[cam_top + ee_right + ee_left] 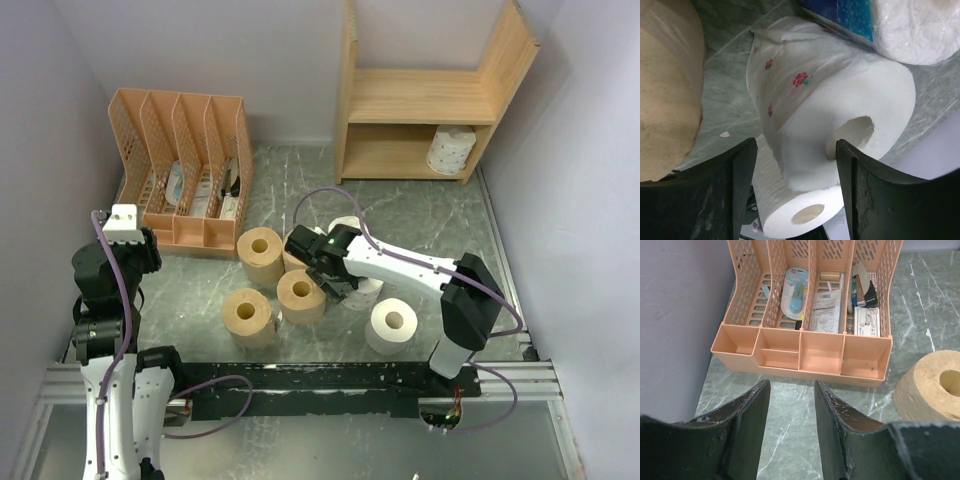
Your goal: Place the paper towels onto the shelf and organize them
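Between parted fingers [735, 190] of right tool [796, 155]: white flower-print roll [840, 95].

On my right wrist camera, the right gripper [796, 150] has its jaws spread wide on either side of a white flower-printed roll [840, 95], with the hollow core facing me. I can't tell whether the gripper touches it. A second white roll [780, 200] sits just beneath. A tan-brown roll [665, 90] fills the left edge and a blue-marked white roll [900, 25] the top right, on the green marbled table [725, 100].
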Tool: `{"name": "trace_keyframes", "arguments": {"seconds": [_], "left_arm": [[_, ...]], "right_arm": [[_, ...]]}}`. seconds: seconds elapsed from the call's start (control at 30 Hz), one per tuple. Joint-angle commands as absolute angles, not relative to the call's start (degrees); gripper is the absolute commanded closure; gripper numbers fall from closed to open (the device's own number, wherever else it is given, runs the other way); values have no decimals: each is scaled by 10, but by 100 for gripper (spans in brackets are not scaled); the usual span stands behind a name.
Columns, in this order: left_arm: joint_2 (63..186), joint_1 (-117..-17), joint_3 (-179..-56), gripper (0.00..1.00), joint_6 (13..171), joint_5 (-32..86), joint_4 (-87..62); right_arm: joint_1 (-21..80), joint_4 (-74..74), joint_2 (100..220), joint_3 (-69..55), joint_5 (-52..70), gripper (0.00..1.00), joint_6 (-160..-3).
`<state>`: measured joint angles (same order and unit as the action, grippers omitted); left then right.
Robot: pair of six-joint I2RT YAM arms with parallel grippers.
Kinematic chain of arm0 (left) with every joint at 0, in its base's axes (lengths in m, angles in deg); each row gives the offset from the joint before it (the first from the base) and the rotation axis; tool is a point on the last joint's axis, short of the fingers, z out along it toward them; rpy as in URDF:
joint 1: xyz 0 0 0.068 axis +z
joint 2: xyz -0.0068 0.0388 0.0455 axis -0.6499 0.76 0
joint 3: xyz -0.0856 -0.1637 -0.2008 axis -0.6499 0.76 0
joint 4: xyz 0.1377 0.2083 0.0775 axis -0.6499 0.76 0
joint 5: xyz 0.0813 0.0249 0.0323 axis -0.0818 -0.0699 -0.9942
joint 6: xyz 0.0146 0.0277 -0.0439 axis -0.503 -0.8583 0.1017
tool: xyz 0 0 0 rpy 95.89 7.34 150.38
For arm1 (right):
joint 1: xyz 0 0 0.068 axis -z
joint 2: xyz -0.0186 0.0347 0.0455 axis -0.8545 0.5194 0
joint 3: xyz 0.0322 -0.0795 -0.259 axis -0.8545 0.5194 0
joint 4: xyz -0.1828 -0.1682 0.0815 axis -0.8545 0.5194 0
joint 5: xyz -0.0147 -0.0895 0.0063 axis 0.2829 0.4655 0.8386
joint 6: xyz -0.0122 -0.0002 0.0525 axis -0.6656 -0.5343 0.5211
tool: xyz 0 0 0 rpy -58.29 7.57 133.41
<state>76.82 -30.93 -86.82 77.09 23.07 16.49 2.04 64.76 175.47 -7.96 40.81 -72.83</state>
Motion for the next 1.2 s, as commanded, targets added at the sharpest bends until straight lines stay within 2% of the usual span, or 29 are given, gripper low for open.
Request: {"name": "trace_keyframes", "arguments": {"seconds": [0.0, 0.07, 0.13, 0.17, 0.2, 0.23, 0.27, 0.5, 0.67, 0.8, 0.97, 1.17], "left_arm": [[762, -306, -869, 48, 766, 240, 152], [762, -306, -869, 48, 766, 241, 152], [762, -307, -869, 48, 766, 241, 152], [762, -306, -869, 48, 766, 241, 152], [762, -306, -869, 48, 766, 242, 152], [762, -305, -869, 48, 767, 242, 152], [763, -304, -869, 48, 766, 242, 152], [766, -298, -868, 48, 766, 246, 153], [770, -288, -869, 48, 767, 256, 154], [767, -282, -868, 48, 767, 262, 153], [768, -282, -868, 48, 767, 264, 154], [764, -282, -868, 49, 767, 265, 152]], "right_arm": [[37, 615, 1734, -59, 403, 36, -747], [44, 610, 1734, -53, 401, 40, -751], [50, 604, 1735, -48, 397, 49, -754], [52, 602, 1736, -47, 397, 58, -756], [52, 603, 1737, -48, 399, 72, -756], [51, 605, 1737, -52, 404, 90, -755], [51, 613, 1736, -59, 415, 100, -751], [49, 647, 1676, -127, 494, 100, -752], [44, 737, 1631, -254, 535, 100, -735], [47, 779, 1634, -342, 625, 100, -754], [101, 702, 1682, -373, 648, 100, -833], [266, 494, 1698, -265, 570, 100, -972]]}}
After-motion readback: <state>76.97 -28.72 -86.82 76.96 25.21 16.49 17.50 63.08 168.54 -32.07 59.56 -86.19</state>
